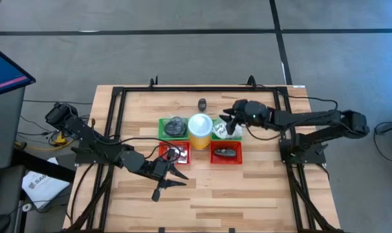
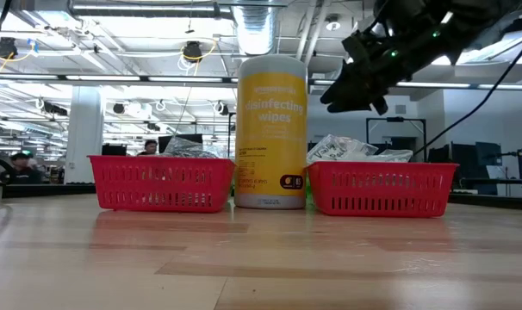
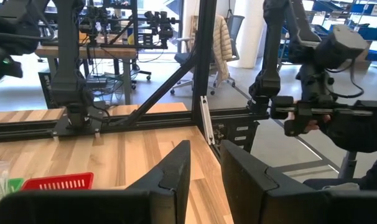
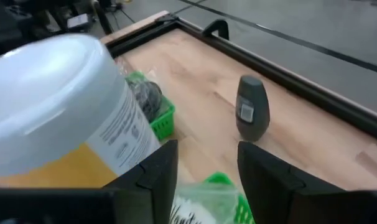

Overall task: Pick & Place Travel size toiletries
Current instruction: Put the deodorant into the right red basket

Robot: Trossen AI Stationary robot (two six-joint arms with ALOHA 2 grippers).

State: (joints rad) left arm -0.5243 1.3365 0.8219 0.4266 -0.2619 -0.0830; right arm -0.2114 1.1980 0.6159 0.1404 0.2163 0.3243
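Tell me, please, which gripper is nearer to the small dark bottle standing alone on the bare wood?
The right. The right gripper hovers over the green tray beside the bottle, while the left gripper sits far across the table, past the red trays.

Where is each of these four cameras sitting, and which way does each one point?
High view: above the table, looking straight down; both dark arms show, left claw, right claw.
Low view: at tabletop height, looking level at the tall yellow wipes canister with white lid; the right claw comes in from above.
Left wrist view: looks across the bare wooden table past its own open fingers.
Right wrist view: looks past its fingers at the canister, which the high and low views share.
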